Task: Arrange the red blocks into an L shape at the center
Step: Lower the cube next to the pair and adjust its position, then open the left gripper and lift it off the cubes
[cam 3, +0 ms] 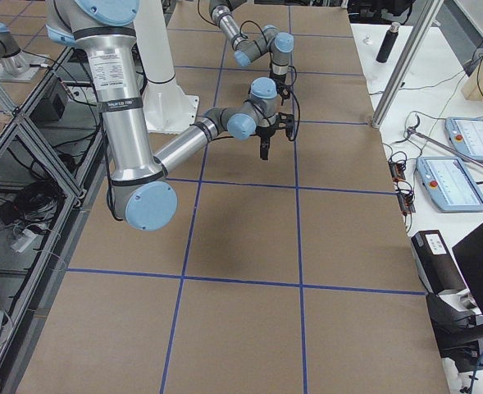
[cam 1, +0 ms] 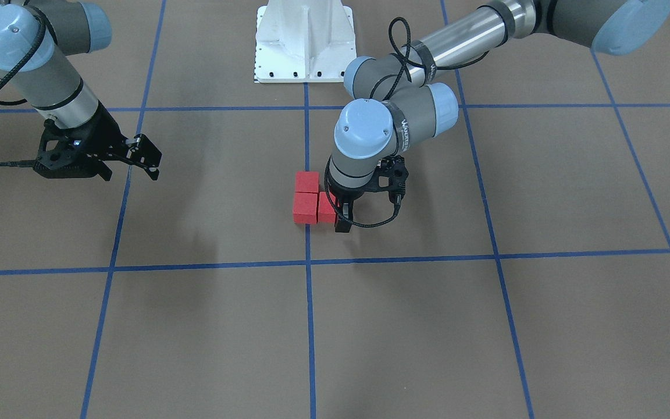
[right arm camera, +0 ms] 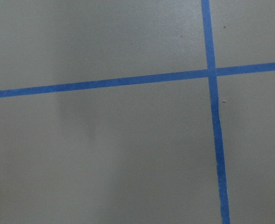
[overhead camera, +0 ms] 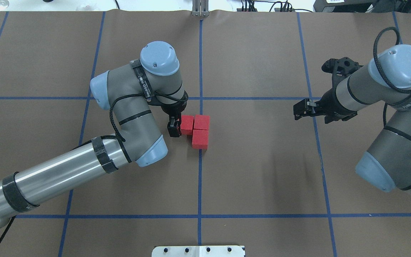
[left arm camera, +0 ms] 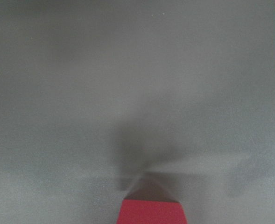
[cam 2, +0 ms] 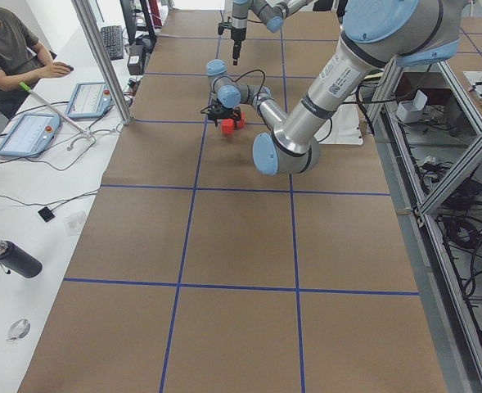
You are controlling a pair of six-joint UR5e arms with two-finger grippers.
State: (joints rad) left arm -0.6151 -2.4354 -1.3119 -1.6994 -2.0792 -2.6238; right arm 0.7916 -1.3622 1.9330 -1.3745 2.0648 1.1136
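Three red blocks lie together in an L on the center blue tape line [overhead camera: 200,178]. One block [overhead camera: 200,138] is nearest the robot and one [overhead camera: 202,122] touches its far side. The third block [overhead camera: 187,125] lies against that one on the robot's left. My left gripper [overhead camera: 175,125] points down with its fingers close around this third block [cam 1: 325,210], and is open. The left wrist view shows that block [left arm camera: 151,212] at its bottom edge. My right gripper [overhead camera: 298,111] hovers well off to the right, empty, and looks open in the front-facing view [cam 1: 153,166].
The white robot base [cam 1: 303,41] stands at the table's robot side. Blue tape lines [right arm camera: 212,116] divide the brown surface into a grid. An operator's side table with tablets [cam 2: 28,135] and a bottle [cam 2: 11,258] runs along the far edge.
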